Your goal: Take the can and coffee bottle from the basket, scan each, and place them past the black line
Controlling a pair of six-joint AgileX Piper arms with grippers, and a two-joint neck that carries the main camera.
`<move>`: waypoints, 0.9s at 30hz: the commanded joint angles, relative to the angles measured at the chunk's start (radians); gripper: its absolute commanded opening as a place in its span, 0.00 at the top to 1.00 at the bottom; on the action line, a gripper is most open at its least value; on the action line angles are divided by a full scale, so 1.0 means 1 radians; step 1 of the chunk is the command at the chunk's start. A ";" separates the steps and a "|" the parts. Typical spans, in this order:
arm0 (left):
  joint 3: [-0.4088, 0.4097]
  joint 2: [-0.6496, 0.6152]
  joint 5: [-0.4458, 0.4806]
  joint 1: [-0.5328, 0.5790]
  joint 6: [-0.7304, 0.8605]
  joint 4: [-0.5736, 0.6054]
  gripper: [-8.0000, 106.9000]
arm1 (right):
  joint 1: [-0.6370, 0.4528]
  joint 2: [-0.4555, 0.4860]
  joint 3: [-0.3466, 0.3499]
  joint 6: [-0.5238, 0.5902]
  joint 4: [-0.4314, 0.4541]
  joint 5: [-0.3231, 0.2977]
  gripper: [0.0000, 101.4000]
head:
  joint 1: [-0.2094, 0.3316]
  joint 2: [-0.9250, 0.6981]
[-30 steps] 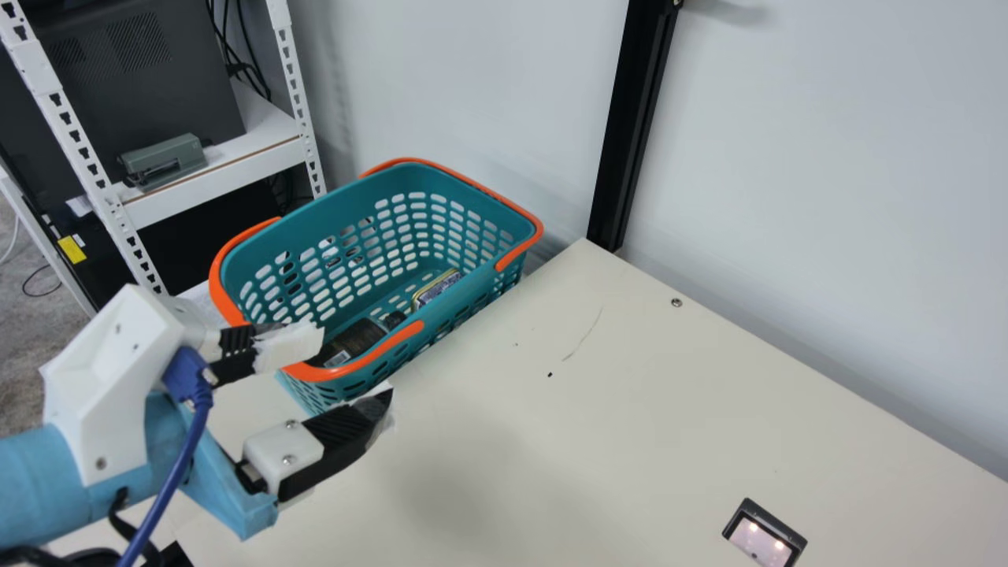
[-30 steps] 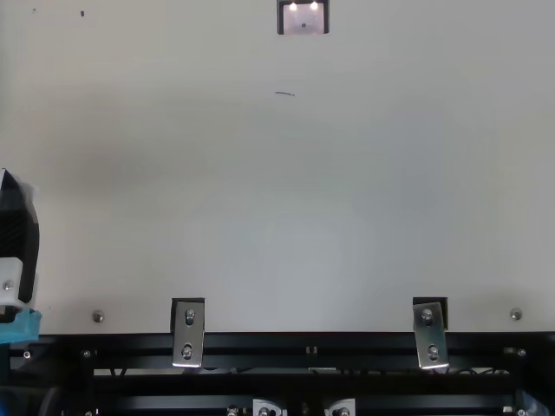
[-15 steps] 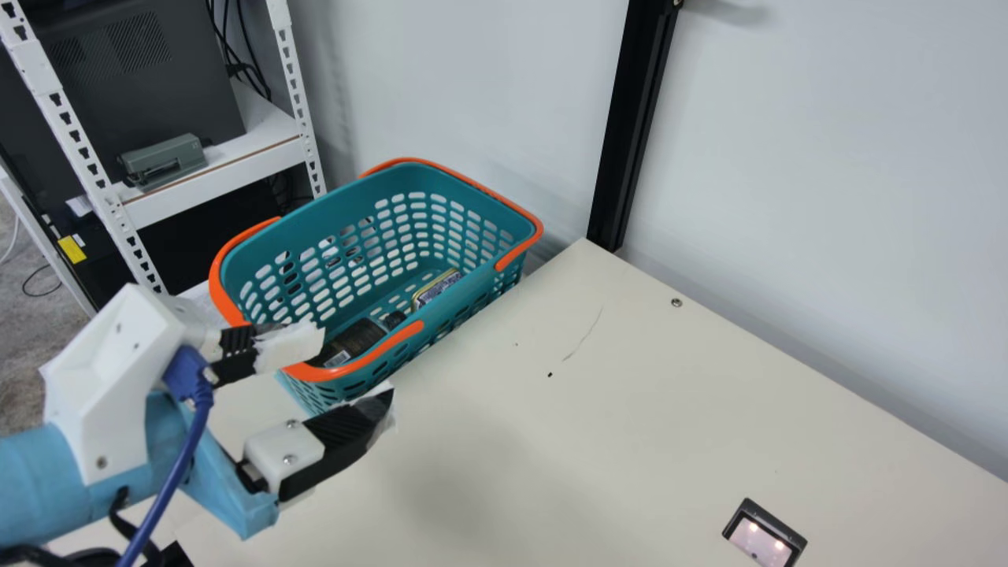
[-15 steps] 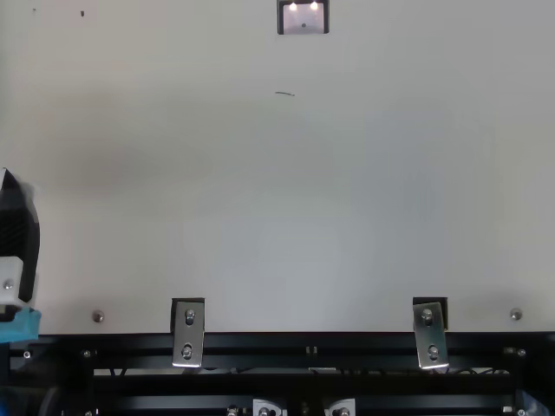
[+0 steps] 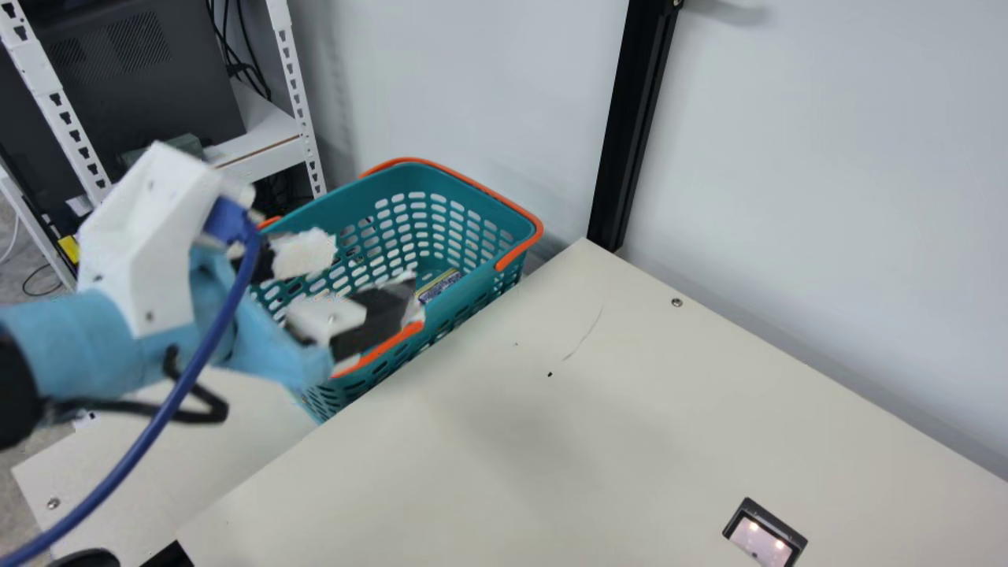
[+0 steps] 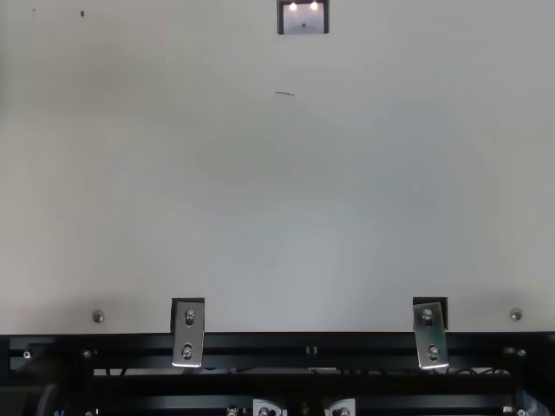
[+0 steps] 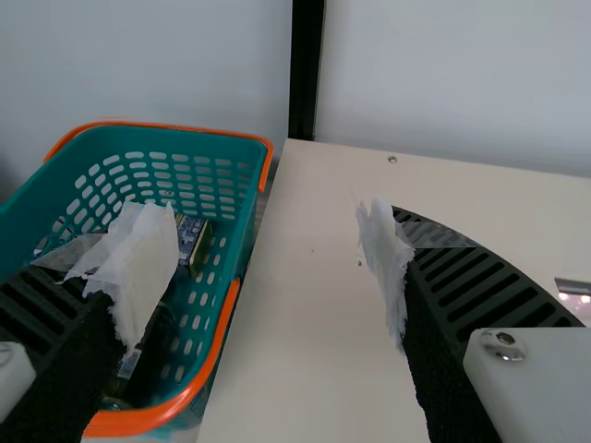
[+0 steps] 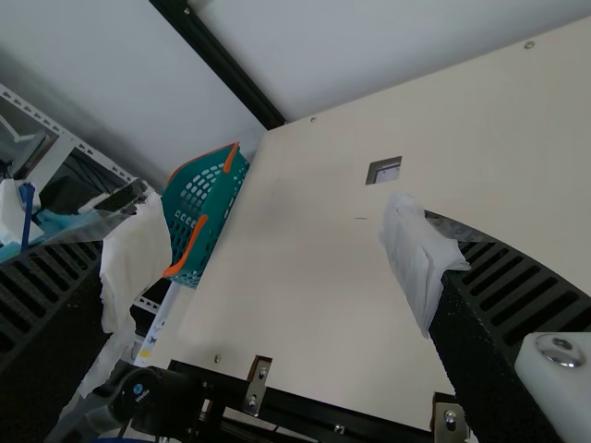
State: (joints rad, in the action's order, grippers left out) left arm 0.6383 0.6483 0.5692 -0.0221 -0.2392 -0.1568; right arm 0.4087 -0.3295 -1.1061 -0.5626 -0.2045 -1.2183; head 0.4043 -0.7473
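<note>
The basket [image 5: 346, 201] is blue-green with rows of little holes, and its handles [image 5: 517, 253] are bright orange. The desk [image 5: 630, 433] is creamy. The left claw [image 5: 368, 276] is black and stripy with white scraps [image 7: 148, 268]. Its arm [image 5: 90, 339] is light blue, the cord [image 5: 151, 429] darker blue. The wall [image 5: 827, 197] is pale grey, the pole [image 5: 630, 142] black.

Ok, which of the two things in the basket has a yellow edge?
The can, farther along the basket: yellow edges its patterned side, while the coffee bottle looks mostly dark.
</note>
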 commanded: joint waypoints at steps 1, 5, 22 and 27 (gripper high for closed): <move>0.087 0.174 -0.013 -0.039 0.036 0.033 0.15 | 0.000 0.000 0.000 0.000 0.000 0.000 0.00 | 0.032 -0.023; 0.209 0.370 -0.020 -0.141 0.184 0.153 0.15 | 0.000 0.000 0.000 0.000 0.000 0.000 0.00 | 0.032 -0.023; 0.811 1.121 0.238 -0.515 0.728 0.298 0.15 | 0.000 0.000 0.000 0.000 0.000 0.000 0.00 | 0.032 -0.023; 0.884 1.239 0.262 -0.492 0.710 0.183 0.15 | 0.000 0.000 0.000 0.000 0.000 0.000 0.00 | 0.032 -0.023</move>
State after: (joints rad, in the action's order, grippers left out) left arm 1.4922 1.8109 0.8258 -0.5190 0.4761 0.0838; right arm 0.4087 -0.3295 -1.1061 -0.5626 -0.2045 -1.2183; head 0.4043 -0.7473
